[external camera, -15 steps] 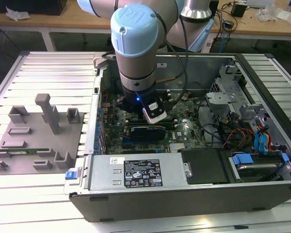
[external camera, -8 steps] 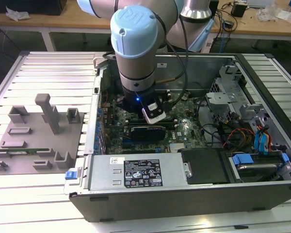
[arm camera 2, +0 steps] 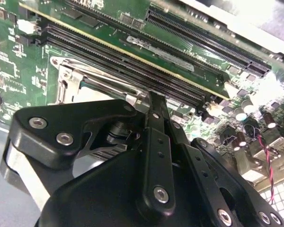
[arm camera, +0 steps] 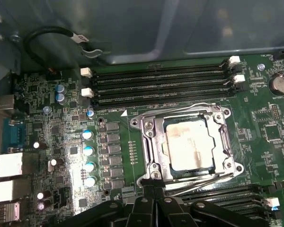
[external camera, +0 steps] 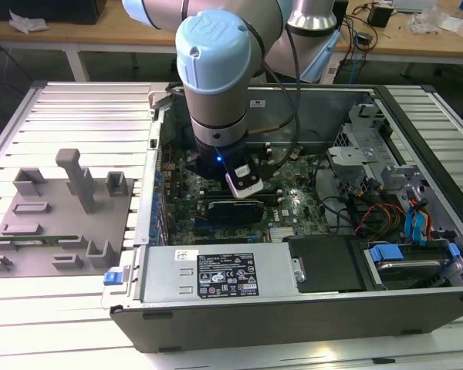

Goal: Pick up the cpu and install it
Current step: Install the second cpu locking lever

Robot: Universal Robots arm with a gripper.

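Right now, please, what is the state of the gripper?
Gripper: closed, nothing seen between its fingers; the cpu lies in the socket.

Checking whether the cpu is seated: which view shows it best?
The first wrist view: the cpu sits unobstructed in its socket. In the second wrist view the tool covers it; in the exterior view the arm does.

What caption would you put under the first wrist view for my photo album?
The cpu sits in its metal-framed socket on the green motherboard, the gripper poised at the frame's edge.
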